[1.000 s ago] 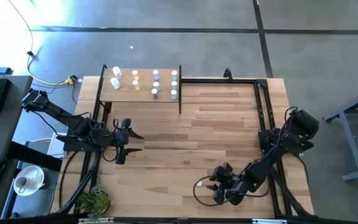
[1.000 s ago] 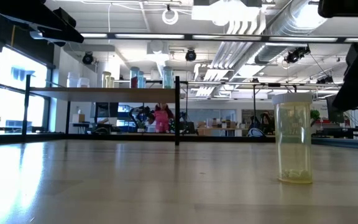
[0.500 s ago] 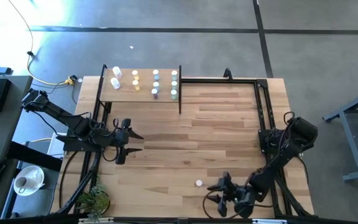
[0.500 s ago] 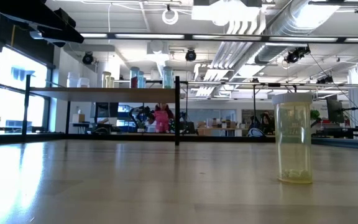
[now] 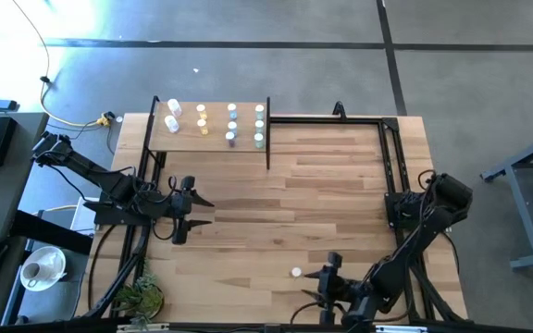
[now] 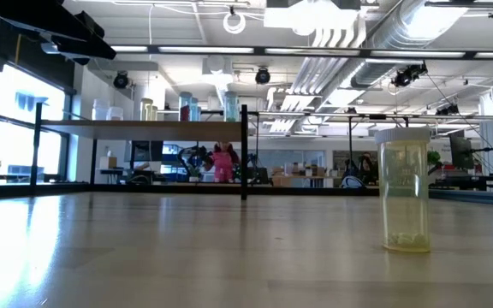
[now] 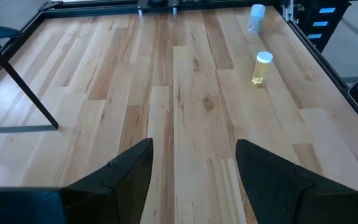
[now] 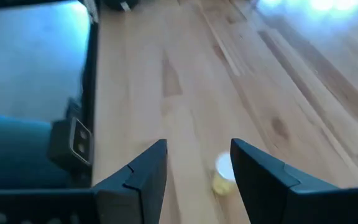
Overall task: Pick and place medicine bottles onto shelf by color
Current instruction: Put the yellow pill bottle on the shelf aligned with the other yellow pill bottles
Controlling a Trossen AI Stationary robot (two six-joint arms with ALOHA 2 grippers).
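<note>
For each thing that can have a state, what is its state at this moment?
Yellow bottle: upright on the table, capped, not held.
Bottles on the shelf: standing in rows.
Shelf: partly filled.
Left gripper: fingers open, holding nothing, waiting at the table's left.
Right gripper: fingers open, holding nothing, beside the yellow bottle.
</note>
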